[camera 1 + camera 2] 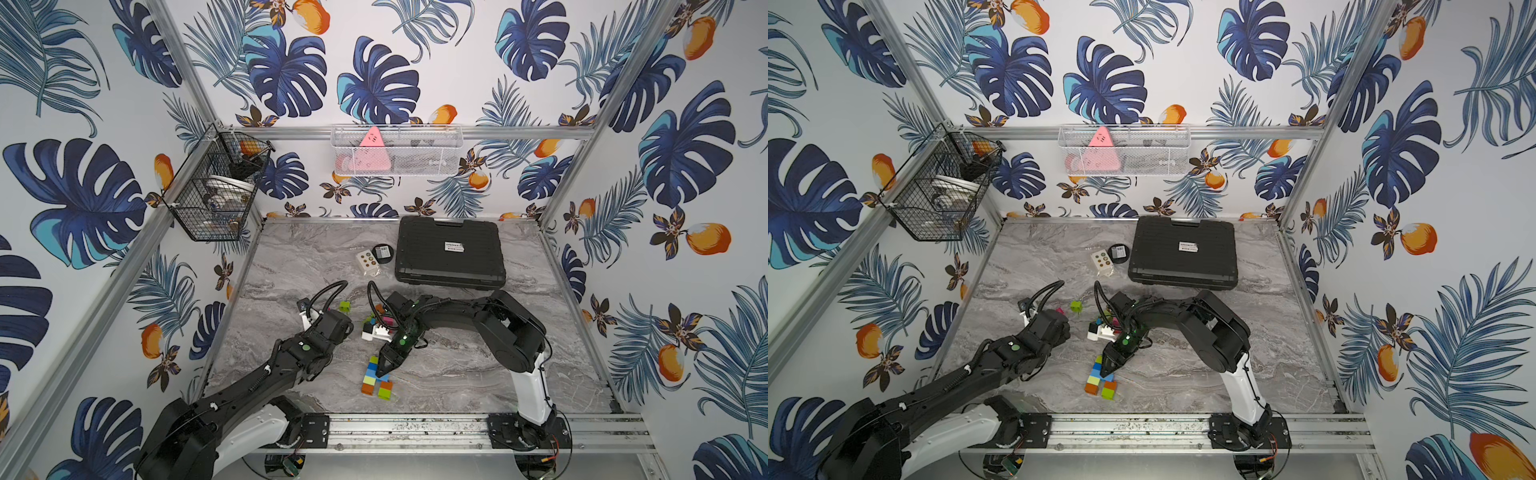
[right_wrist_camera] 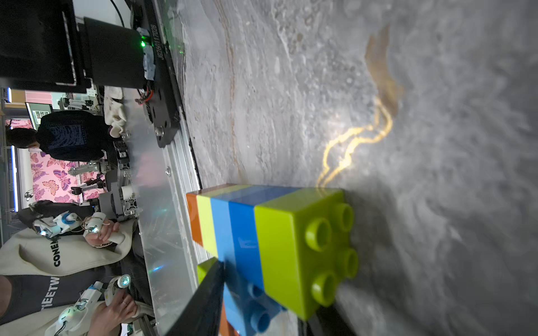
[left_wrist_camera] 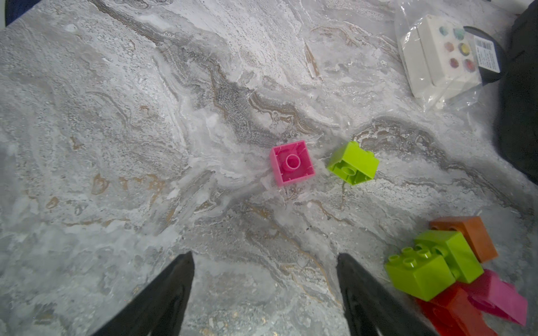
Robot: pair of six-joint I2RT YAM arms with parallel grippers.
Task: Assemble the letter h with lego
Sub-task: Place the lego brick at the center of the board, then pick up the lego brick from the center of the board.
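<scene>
A partly built lego figure (image 1: 370, 376) lies flat near the table's front: a lime, blue, light blue, lime and orange column with a blue, orange and lime branch beside it. My right gripper (image 1: 390, 368) reaches down onto it, and its jaws (image 2: 267, 291) grip the studded blue brick (image 2: 253, 302) from both sides. My left gripper (image 3: 265, 257) hovers open above bare table, its fingers hidden under the wrist in both top views. Ahead of it lie a pink brick (image 3: 292, 163) and a lime brick (image 3: 353, 163). A loose heap of bricks (image 3: 445, 261) lies between the arms.
A black case (image 1: 449, 253) lies at the back right. Beside it are a bagged white card with coloured dots (image 1: 368, 262) and a black disc (image 1: 382, 252). Wire baskets (image 1: 216, 183) hang on the walls. A metal rail (image 1: 415, 428) runs along the front edge.
</scene>
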